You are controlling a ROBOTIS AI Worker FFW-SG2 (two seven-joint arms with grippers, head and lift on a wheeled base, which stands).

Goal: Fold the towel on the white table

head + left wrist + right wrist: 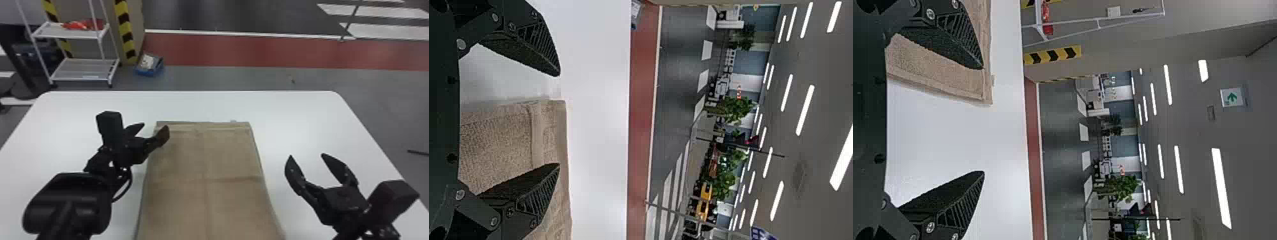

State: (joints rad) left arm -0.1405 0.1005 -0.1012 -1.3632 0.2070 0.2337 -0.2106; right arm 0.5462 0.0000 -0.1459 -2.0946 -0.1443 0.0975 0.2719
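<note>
White table (287, 108) occupies the lower frame. Towel (206, 159) lies flat, centre to bottom edge; folding apparently remains. Left gripper (155, 125), left of centre, and right gripper (306, 155), lower right: both released, empty.

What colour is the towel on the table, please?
The towel is plain light brown, showing best in the head view.

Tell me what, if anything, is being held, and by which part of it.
Nothing is held: the left tool and right tool are both open, and the towel lies on the table.
</note>
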